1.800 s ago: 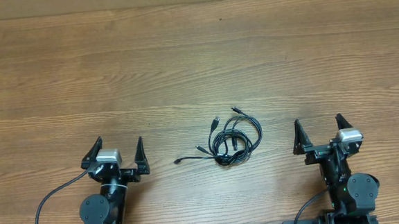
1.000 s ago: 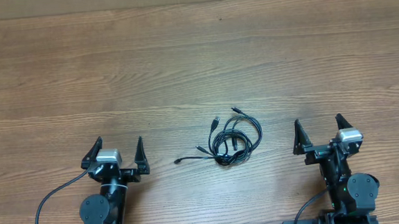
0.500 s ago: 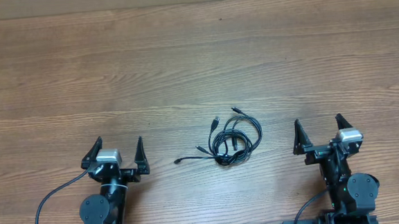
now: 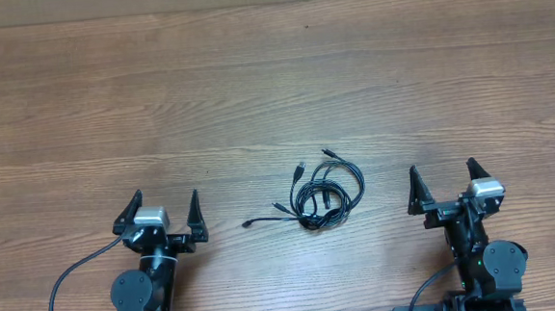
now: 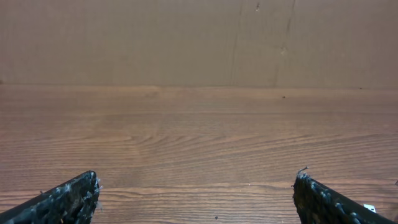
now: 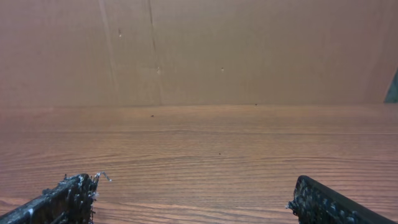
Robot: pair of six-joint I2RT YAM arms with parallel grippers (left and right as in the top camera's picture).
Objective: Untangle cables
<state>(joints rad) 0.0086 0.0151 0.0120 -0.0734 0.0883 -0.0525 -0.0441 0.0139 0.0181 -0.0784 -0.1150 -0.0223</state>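
The cables (image 4: 322,194) lie in one tangled black bundle on the wooden table (image 4: 273,88), between the two arms, with small plug ends sticking out up and to the left. My left gripper (image 4: 163,203) is open and empty, to the left of the bundle. My right gripper (image 4: 444,178) is open and empty, to its right. In the left wrist view the left gripper (image 5: 196,190) shows only bare wood between its fingertips. In the right wrist view the right gripper (image 6: 196,193) shows the same. The cables are out of both wrist views, but for a plug tip at the lower right of the left one.
A brown cardboard wall (image 5: 199,40) stands along the table's far edge, also seen in the right wrist view (image 6: 199,50). A thick black arm wire (image 4: 72,274) curls at the front left, another at the front right (image 4: 426,289).
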